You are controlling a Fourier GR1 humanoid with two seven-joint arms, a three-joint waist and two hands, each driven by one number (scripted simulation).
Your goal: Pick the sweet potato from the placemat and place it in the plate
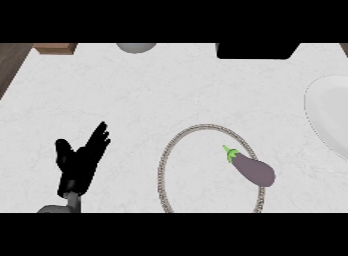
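we saw an eggplant point(252, 168), not a sweet potato, on the placemat's point(164, 159) right rim. left robot hand point(79, 159) rested open; right unseen. risk: rolling off before reaching the plate point(332, 117).

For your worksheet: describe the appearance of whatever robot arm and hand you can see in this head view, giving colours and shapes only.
Only the left hand shows: matt black, with slim tapering fingers and a thicker thumb, narrowing to a black wrist. Below it a short stretch of grey forearm appears, slender and rounded. No cables, markings or sleeves are visible. The right hand is out of view.
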